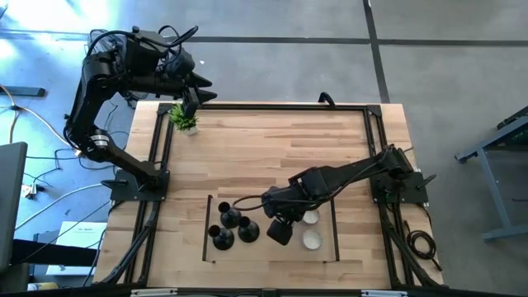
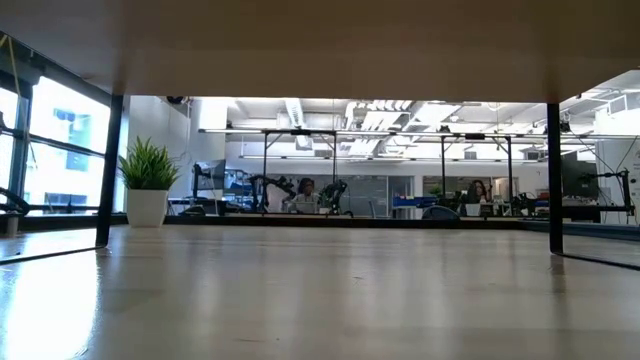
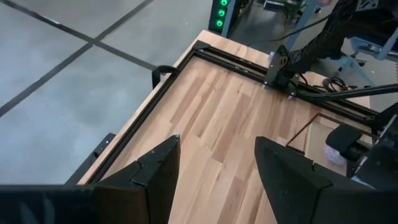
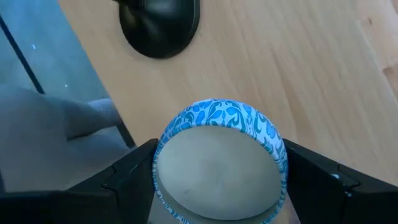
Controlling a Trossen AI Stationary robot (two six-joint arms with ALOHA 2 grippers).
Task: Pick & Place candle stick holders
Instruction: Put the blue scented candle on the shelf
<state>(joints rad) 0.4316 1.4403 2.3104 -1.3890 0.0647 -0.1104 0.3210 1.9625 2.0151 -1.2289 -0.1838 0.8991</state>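
My right end effector [image 4: 217, 186] sits over the raised shelf near the desk's front edge, fingers spread around a small round candle with a blue-patterned rim [image 4: 219, 160]. The fingers flank it and press on it. A second pale round candle [image 1: 312, 240] lies just beside, toward the front edge.

The three candle stick holders [image 1: 234, 227] stand clustered immediately beside this end effector, inside the dark rectangular frame [image 1: 209, 231] at the front of the desk. One domed black base [image 4: 160, 25] shows just beyond the candle. In my judgement that close grouping leaves little clearance.

My left end effector [image 3: 214, 171] waits released, fingers apart, above the far left corner, next to the small green potted plant [image 1: 184, 120].
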